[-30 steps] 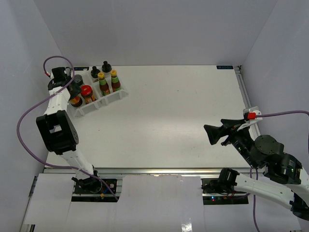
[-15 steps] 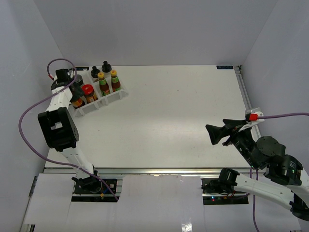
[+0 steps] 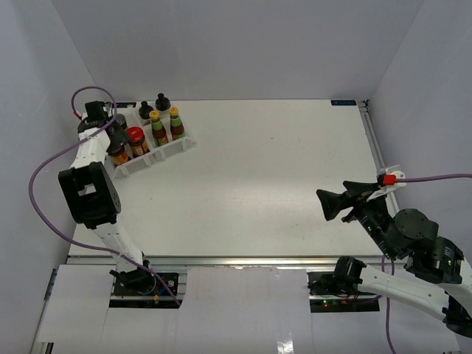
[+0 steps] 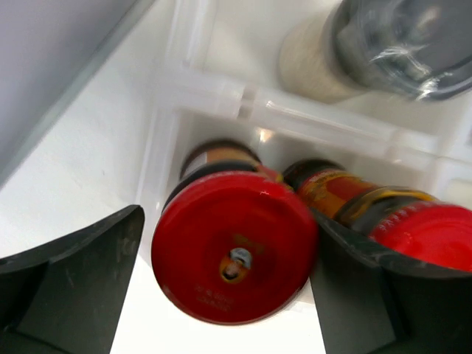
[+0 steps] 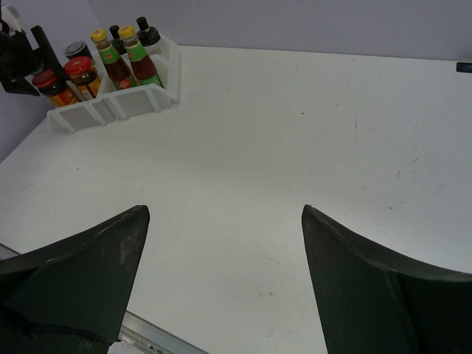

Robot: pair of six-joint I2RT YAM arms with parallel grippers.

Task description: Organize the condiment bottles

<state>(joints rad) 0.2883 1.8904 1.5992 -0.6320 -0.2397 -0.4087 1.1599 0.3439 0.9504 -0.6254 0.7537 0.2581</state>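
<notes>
Tray [image 3: 169,149] at the upper left of the overhead view holds yellow-capped sauce bottles [image 3: 155,116], black-capped shakers [image 3: 162,99] and red-lidded jars [image 3: 134,133], all upright. Left gripper [image 4: 227,221] stands spread around the left-hand jar [image 4: 234,258] in its wrist view, with a sliver of gap at the left finger; contact at the right finger cannot be told. Dark-lidded jar [image 4: 398,37] occupies the compartment beyond. Right gripper [image 5: 221,214] hangs wide apart over the table [image 5: 295,133], at the lower right of the overhead view.
</notes>
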